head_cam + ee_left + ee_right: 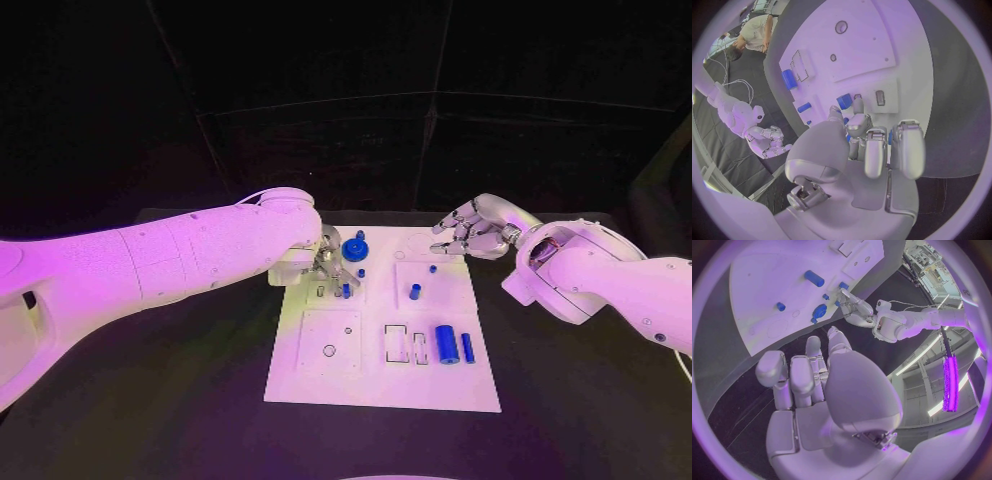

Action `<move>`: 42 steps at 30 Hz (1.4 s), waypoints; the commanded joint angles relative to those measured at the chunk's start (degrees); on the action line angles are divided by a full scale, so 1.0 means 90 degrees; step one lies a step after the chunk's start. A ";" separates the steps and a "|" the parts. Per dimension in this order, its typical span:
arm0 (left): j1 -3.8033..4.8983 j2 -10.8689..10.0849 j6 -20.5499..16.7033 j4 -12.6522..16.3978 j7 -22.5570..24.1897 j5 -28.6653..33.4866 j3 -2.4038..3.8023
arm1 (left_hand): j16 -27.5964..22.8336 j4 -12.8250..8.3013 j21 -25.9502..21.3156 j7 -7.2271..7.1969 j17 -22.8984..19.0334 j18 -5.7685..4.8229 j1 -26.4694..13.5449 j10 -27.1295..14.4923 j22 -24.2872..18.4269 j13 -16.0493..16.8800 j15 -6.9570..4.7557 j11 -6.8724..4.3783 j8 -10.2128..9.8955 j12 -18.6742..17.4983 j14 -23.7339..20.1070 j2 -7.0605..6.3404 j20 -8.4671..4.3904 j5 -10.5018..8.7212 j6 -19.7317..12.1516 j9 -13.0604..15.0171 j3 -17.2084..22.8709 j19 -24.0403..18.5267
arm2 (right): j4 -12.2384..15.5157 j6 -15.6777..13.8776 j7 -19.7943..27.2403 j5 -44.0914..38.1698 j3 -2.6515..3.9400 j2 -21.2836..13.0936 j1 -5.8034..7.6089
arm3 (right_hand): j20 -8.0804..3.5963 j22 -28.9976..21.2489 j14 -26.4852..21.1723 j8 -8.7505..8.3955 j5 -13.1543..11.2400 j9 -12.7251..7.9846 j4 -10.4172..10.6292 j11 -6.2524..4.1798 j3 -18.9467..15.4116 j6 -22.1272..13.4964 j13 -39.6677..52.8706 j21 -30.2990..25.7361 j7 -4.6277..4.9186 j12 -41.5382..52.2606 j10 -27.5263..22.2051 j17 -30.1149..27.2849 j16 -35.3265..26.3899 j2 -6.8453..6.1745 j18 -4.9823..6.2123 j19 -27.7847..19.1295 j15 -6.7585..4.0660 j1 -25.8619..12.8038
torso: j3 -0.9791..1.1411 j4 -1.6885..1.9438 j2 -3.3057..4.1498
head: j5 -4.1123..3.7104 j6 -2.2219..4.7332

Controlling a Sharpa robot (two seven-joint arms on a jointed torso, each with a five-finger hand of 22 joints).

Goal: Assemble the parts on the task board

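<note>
The task board (384, 370) lies flat in the middle of the black bench (144, 400), a white plate with blue parts scattered over it. At its far end stands a round blue part (355, 250) with a short stem on top, and just beside it, on the near side, a small blue peg (346, 290) sits right at the fingertips of the left hand (326, 262). That left hand is over the board's far left corner, fingers (874, 150) curled downward toward the board; in the left wrist view a small blue part (844, 101) shows just past the fingertips, touching or nearly touching them, but whether the hand actually pinches it I cannot tell.

Moving outward: another small blue peg (415, 291) stands near the board's middle, well apart from either hand. Toward the near right corner a thick blue cylinder (447, 344) lies on its side, with a thin blue rod (467, 347) lying just beside it. A tiny blue part (433, 268) sits near the far right edge.

The right hand (473, 232) hovers off the board's far right corner, above the bench, fingers loosely bent and apart, holding nothing. From the right wrist view its fingers (792, 380) point toward the board edge, with no part between them.
</note>
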 commanded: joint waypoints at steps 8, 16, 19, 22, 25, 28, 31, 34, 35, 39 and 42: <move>-0.0007 0.0059 0.0137 -0.0016 -0.0011 -0.0046 -0.0028 | 0.0021 -0.0065 0.0039 0.0020 0.1676 -0.0102 0.0103 -0.0016 0.0260 0.0009 -0.0006 0.0013 0.0052 0.0038 0.0659 0.0021 0.0016 0.0012 -0.0064 0.0034 0.0034 0.0141 | -0.0020 0.0016 0.0002 -0.0025 0.0003 0.0043 0.0013 | 0.0006 -0.0010 0.0005 0.0013 0.0031 -0.0006 -0.0003 0.0020 -0.0030 -0.0037 -0.0007 -0.0037 0.0001 -0.0028 -0.0045 -0.0010 -0.0031 0.0047 0.0035 -0.0053 -0.0043 0.0006 | -0.0002 -0.0003 0.0003 | -0.0003 -0.0025; -0.0009 0.0055 0.0056 0.0021 0.0021 -0.0045 -0.0032 | 0.0021 -0.0106 0.0044 0.0020 0.1676 -0.0103 0.0147 -0.0015 0.0268 0.0017 -0.0004 0.0014 0.0078 0.0042 0.0659 0.0045 0.0018 0.0013 -0.0083 0.0067 0.0074 0.0138 | -0.0048 0.0025 -0.0003 -0.0025 0.0003 0.0070 0.0013 | 0.0007 -0.0024 -0.0001 0.0013 0.0033 -0.0006 0.0001 0.0021 -0.0036 -0.0040 -0.0009 -0.0047 0.0003 -0.0027 -0.0048 -0.0031 -0.0051 0.0048 0.0037 -0.0061 -0.0041 0.0002 | 0.0000 0.0001 0.0002 | 0.0008 -0.0031; -0.0010 0.0047 0.0037 0.0033 0.0033 -0.0040 -0.0032 | 0.0021 -0.0163 0.0044 0.0019 0.1676 -0.0102 0.0209 -0.0016 0.0270 0.0019 -0.0005 0.0013 0.0104 0.0041 0.0659 0.0069 0.0020 0.0013 -0.0100 0.0101 0.0125 0.0133 | -0.0057 0.0029 -0.0003 -0.0025 0.0003 0.0079 0.0013 | 0.0007 -0.0024 -0.0001 0.0013 0.0033 -0.0006 0.0001 0.0021 -0.0036 -0.0040 -0.0009 -0.0047 0.0003 -0.0027 -0.0048 -0.0031 -0.0051 0.0048 0.0037 -0.0061 -0.0041 0.0002 | -0.0001 0.0003 0.0003 | 0.0012 -0.0041; -0.0010 0.0037 0.0019 0.0044 0.0043 -0.0018 -0.0032 | 0.0021 -0.0267 0.0046 0.0017 0.1676 -0.0101 0.0316 -0.0014 0.0275 0.0027 -0.0006 0.0012 0.0140 0.0045 0.0659 0.0094 0.0020 0.0013 -0.0124 0.0147 0.0210 0.0127 | -0.0068 0.0037 -0.0005 -0.0025 0.0003 0.0092 0.0013 | 0.0007 -0.0024 -0.0001 0.0013 0.0033 -0.0006 0.0001 0.0021 -0.0036 -0.0040 -0.0009 -0.0047 0.0003 -0.0027 -0.0048 -0.0031 -0.0051 0.0048 0.0037 -0.0061 -0.0041 0.0002 | -0.0001 0.0001 0.0002 | 0.0008 -0.0043; -0.0010 0.0028 -0.0006 0.0053 0.0053 -0.0009 -0.0032 | 0.0021 -0.0395 0.0055 0.0015 0.1676 -0.0102 0.0446 -0.0016 0.0291 0.0028 -0.0009 0.0010 0.0172 0.0039 0.0659 0.0132 0.0019 0.0013 -0.0151 0.0193 0.0323 0.0125 | -0.0076 0.0042 -0.0006 -0.0025 0.0003 0.0100 0.0013 | 0.0007 -0.0024 -0.0001 0.0013 0.0033 -0.0006 0.0001 0.0021 -0.0036 -0.0040 -0.0009 -0.0047 0.0003 -0.0027 -0.0048 -0.0031 -0.0051 0.0048 0.0037 -0.0061 -0.0041 0.0002 | -0.0002 0.0000 0.0001 | 0.0009 -0.0040; -0.0010 0.0019 -0.0030 0.0069 0.0075 0.0007 -0.0032 | 0.0021 -0.0637 0.0062 -0.0012 0.1676 -0.0103 0.0746 -0.0018 0.0305 0.0030 -0.0025 -0.0016 0.0200 0.0034 0.0659 0.0209 0.0012 0.0017 -0.0183 0.0234 0.0535 0.0123 | -0.0080 0.0045 -0.0007 -0.0025 0.0003 0.0106 0.0013 | 0.0008 -0.0028 -0.0003 0.0015 0.0035 -0.0005 0.0006 0.0021 -0.0039 -0.0040 0.0001 -0.0052 0.0003 -0.0014 -0.0042 -0.0036 -0.0058 0.0053 0.0037 -0.0062 -0.0040 -0.0003 | -0.0002 -0.0002 0.0003 | 0.0012 -0.0032; -0.0010 0.0012 -0.0044 0.0082 0.0088 0.0025 -0.0032 | 0.0021 -0.0844 0.0058 -0.0041 0.1676 -0.0100 0.1014 -0.0025 0.0301 0.0028 -0.0046 -0.0042 0.0204 0.0022 0.0659 0.0293 -0.0002 0.0018 -0.0219 0.0255 0.0729 0.0117 | -0.0084 0.0048 -0.0007 -0.0025 0.0003 0.0111 0.0013 | 0.0008 -0.0028 -0.0003 0.0015 0.0035 -0.0005 0.0006 0.0021 -0.0039 -0.0040 0.0001 -0.0052 0.0003 -0.0014 -0.0042 -0.0036 -0.0058 0.0053 0.0037 -0.0062 -0.0040 -0.0003 | -0.0001 -0.0003 0.0004 | 0.0011 -0.0034; -0.0010 0.0005 -0.0067 0.0097 0.0107 0.0039 -0.0032 | 0.0021 -0.1027 0.0052 -0.0057 0.1676 -0.0097 0.1212 -0.0032 0.0295 0.0025 -0.0061 -0.0061 0.0205 0.0006 0.0659 0.0345 -0.0018 0.0017 -0.0249 0.0274 0.0903 0.0109 | -0.0086 0.0053 -0.0008 -0.0025 0.0003 0.0115 0.0013 | 0.0008 -0.0028 -0.0002 0.0017 0.0036 -0.0004 0.0008 0.0021 -0.0040 -0.0039 0.0029 -0.0053 0.0003 0.0018 -0.0026 -0.0032 -0.0057 0.0056 0.0037 -0.0062 -0.0039 -0.0003 | 0.0001 -0.0001 0.0003 | 0.0010 -0.0043; -0.0010 0.0003 -0.0075 0.0100 0.0113 0.0041 -0.0032 | 0.0021 -0.1089 0.0049 -0.0065 0.1676 -0.0096 0.1279 -0.0035 0.0291 0.0021 -0.0066 -0.0069 0.0203 -0.0002 0.0659 0.0371 -0.0023 0.0017 -0.0259 0.0279 0.0968 0.0106 | -0.0087 0.0053 -0.0008 -0.0025 0.0003 0.0116 0.0013 | 0.0009 -0.0028 -0.0002 0.0017 0.0036 -0.0004 0.0008 0.0021 -0.0040 -0.0038 0.0035 -0.0053 0.0003 0.0026 -0.0022 -0.0031 -0.0057 0.0056 0.0037 -0.0062 -0.0039 -0.0004 | 0.0000 0.0000 0.0004 | 0.0011 -0.0047; -0.0010 -0.0010 -0.0113 0.0107 0.0138 0.0047 -0.0031 | 0.0021 -0.1290 0.0032 -0.0077 0.1676 -0.0091 0.1456 -0.0044 0.0269 0.0010 -0.0079 -0.0080 0.0196 -0.0029 0.0659 0.0407 -0.0039 0.0017 -0.0294 0.0297 0.1171 0.0091 | -0.0089 0.0057 -0.0008 -0.0025 0.0003 0.0120 0.0013 | 0.0009 -0.0029 -0.0002 0.0018 0.0037 -0.0004 0.0008 0.0021 -0.0040 -0.0038 0.0047 -0.0054 0.0002 0.0039 -0.0015 -0.0031 -0.0057 0.0058 0.0037 -0.0062 -0.0039 -0.0003 | 0.0001 -0.0001 0.0002 | 0.0013 -0.0047; -0.0010 -0.0018 -0.0145 0.0113 0.0149 0.0049 -0.0031 | 0.0021 -0.1406 0.0017 -0.0074 0.1676 -0.0086 0.1525 -0.0050 0.0248 -0.0005 -0.0080 -0.0080 0.0187 -0.0055 0.0659 0.0416 -0.0045 0.0015 -0.0319 0.0309 0.1301 0.0079 | -0.0091 0.0058 -0.0008 -0.0025 0.0003 0.0124 0.0013 | 0.0009 -0.0029 -0.0002 0.0018 0.0038 -0.0003 0.0009 0.0021 -0.0040 -0.0037 0.0054 -0.0054 0.0002 0.0047 -0.0011 -0.0030 -0.0058 0.0058 0.0037 -0.0062 -0.0039 -0.0003 | 0.0001 0.0000 0.0003 | 0.0013 -0.0049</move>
